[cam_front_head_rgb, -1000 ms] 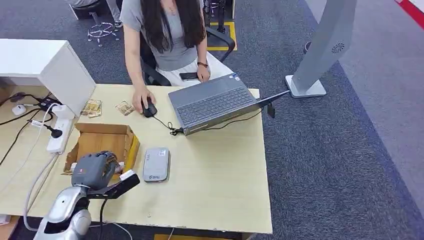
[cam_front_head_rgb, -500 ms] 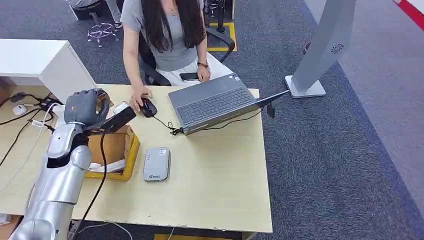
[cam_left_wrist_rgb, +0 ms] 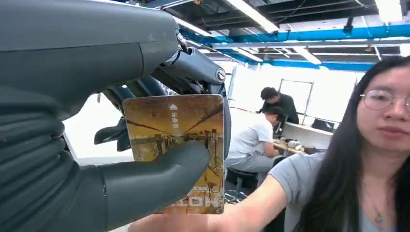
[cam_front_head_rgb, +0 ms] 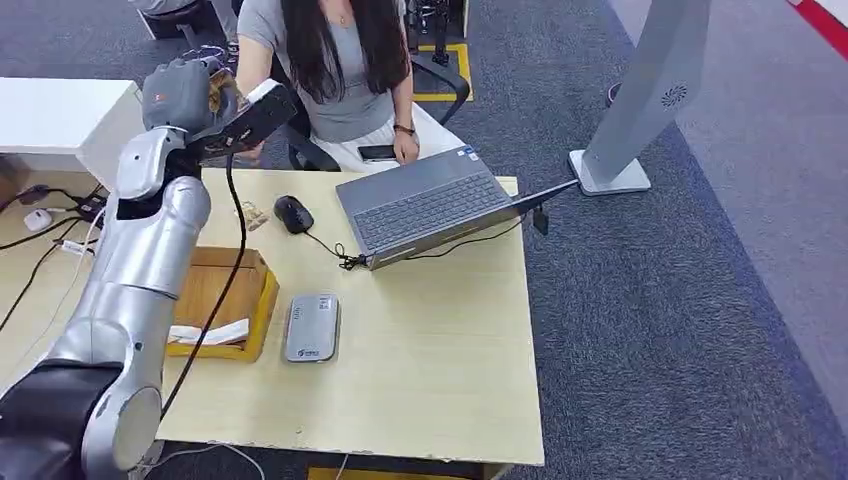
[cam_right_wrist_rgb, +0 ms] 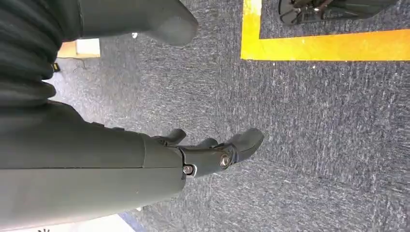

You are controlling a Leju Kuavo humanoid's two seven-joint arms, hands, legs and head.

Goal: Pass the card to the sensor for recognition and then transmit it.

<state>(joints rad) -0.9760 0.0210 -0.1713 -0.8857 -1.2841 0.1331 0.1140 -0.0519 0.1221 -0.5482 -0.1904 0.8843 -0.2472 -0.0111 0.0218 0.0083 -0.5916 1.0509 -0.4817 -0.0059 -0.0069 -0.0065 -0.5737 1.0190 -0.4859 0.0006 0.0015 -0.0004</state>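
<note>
My left hand [cam_front_head_rgb: 183, 94] is raised high over the desk's far left edge, in front of the seated person [cam_front_head_rgb: 340, 70]. It pinches a brown and yellow picture card [cam_left_wrist_rgb: 175, 145] between thumb and fingers, and the card's face shows in the left wrist view. The person's hand [cam_left_wrist_rgb: 193, 223] reaches up to the card's lower edge. The grey card sensor [cam_front_head_rgb: 312, 328] lies flat on the desk, well below and nearer than my hand. My right hand [cam_right_wrist_rgb: 212, 151] hangs over blue carpet, fingers apart and holding nothing.
An open cardboard box [cam_front_head_rgb: 215, 300] stands left of the sensor. A laptop [cam_front_head_rgb: 430, 205], a black mouse [cam_front_head_rgb: 293, 213] with its cable and a loose card [cam_front_head_rgb: 250, 215] lie at the desk's far side. A power strip and cables lie at the left, beside a white cabinet [cam_front_head_rgb: 70, 120].
My left arm has swung up from beside the box and sensor to the person, carrying the card. The person's hand has left the mouse and reached toward the card.
</note>
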